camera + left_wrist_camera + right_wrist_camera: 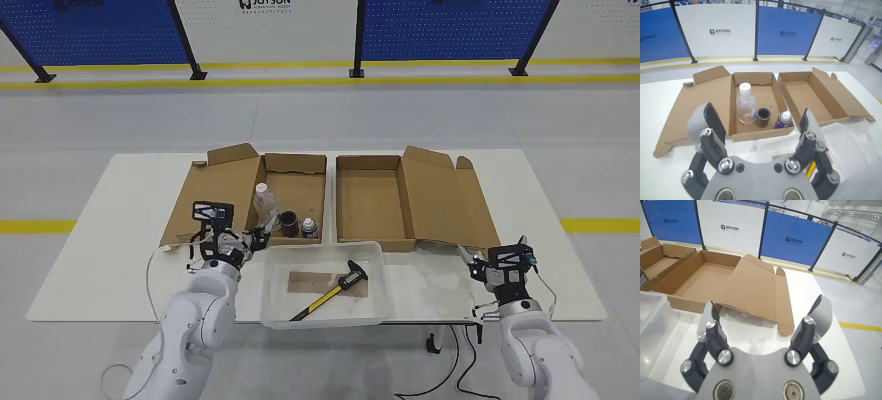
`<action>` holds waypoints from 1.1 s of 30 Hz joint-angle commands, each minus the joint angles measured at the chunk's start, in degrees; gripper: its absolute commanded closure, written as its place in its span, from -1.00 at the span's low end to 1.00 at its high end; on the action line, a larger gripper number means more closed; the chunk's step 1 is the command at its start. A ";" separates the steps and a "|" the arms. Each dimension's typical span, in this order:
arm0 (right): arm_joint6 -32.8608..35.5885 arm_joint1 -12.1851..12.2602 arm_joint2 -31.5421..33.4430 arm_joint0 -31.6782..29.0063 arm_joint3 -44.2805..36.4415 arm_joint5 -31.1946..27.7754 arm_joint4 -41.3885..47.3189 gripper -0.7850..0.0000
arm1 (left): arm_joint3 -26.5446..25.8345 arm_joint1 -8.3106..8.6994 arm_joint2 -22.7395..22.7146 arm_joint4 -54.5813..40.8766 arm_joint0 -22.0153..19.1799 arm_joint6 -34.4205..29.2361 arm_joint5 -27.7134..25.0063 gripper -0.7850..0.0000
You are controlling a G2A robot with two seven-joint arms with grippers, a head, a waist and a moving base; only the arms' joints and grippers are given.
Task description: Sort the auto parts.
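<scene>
Bright, even light; soft shadow under the box flap point(757, 291).

Count: cardboard boxes point(297, 163) point(372, 205) 2; clear plastic bin point(376, 302) 1; plastic bottle point(264, 203) 1; black cylinder point(288, 223) 1; spray can point(309, 228) 1; caliper point(330, 290) 1; white table point(100, 240) 1.

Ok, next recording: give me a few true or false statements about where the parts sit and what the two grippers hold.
1. The clear bottle, black cylinder and spray can stand in one cardboard box. True.
2. The caliper lies in that box too. False: it lies in the clear plastic bin.
3. The left gripper is shut on the bottle. False: it is open and holds nothing.
4. The right gripper is open and holds nothing. True.
5. The bottle lies on its side. False: it stands upright.
</scene>
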 commanded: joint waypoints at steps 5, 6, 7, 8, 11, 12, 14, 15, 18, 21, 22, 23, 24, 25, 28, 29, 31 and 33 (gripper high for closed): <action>0.00 0.00 0.00 0.00 0.00 0.00 0.00 -1.00 | -4.26 0.29 -3.03 3.38 7.19 1.73 3.22 -1.00; 0.00 0.00 0.00 0.00 0.00 0.00 0.00 -1.00 | -4.88 0.32 -3.54 3.64 8.38 2.06 3.72 -1.00; 0.00 0.00 0.00 0.00 0.00 0.00 0.00 -1.00 | -5.48 0.34 -3.92 3.81 9.56 2.08 3.97 -1.00; 0.00 0.00 0.00 0.00 0.00 0.00 0.00 -1.00 | -6.10 0.38 -4.27 4.31 10.64 2.08 4.09 -1.00; 0.00 0.00 0.00 0.00 0.00 0.00 0.00 -1.00 | -8.27 0.41 -4.96 5.24 13.93 2.69 4.95 -1.00; 0.00 0.00 0.00 0.00 0.00 0.00 0.00 -1.00 | -8.93 0.40 -5.10 5.71 14.98 2.78 5.47 -1.00; 0.00 0.00 0.00 0.00 0.00 0.00 0.00 -1.00 | -10.27 0.30 -5.26 6.13 16.86 3.42 7.39 -1.00; 0.00 0.00 0.00 0.00 0.00 0.00 0.00 -1.00 | -10.76 0.24 -5.29 6.42 17.78 3.67 8.28 -1.00; 0.00 0.00 0.00 0.00 0.00 0.00 0.00 -1.00 | -11.90 0.14 -5.26 8.97 19.79 3.74 10.95 -1.00; 0.00 0.00 0.00 0.00 0.00 0.00 0.00 -1.00 | -12.96 -0.04 -5.00 9.62 20.81 3.53 13.18 -1.00; 0.00 0.00 0.00 0.00 0.00 0.00 0.00 -1.00 | -12.96 -0.04 -5.00 9.62 20.81 3.53 13.18 -1.00; 0.00 0.00 0.00 0.00 0.00 0.00 0.00 -1.00 | -12.96 -0.04 -5.00 9.62 20.81 3.53 13.18 -1.00; 0.00 0.00 0.00 0.00 0.00 0.00 0.00 -1.00 | -12.96 -0.04 -5.00 9.62 20.81 3.53 13.18 -1.00; 0.00 0.00 0.00 0.00 0.00 0.00 0.00 -1.00 | -12.96 -0.04 -5.00 9.62 20.81 3.53 13.18 -1.00; 0.00 0.00 0.00 0.00 0.00 0.00 0.00 -1.00 | -12.96 -0.04 -5.00 9.62 20.81 3.53 13.18 -1.00; 0.00 0.00 0.00 0.00 0.00 0.00 0.00 -1.00 | -12.96 -0.04 -5.00 9.62 20.81 3.53 13.18 -1.00; 0.00 0.00 0.00 0.00 0.00 0.00 0.00 -1.00 | -12.96 -0.04 -5.00 9.62 20.81 3.53 13.18 -1.00; 0.00 0.00 0.00 0.00 0.00 0.00 0.00 -1.00 | -12.96 -0.04 -5.00 9.62 20.81 3.53 13.18 -1.00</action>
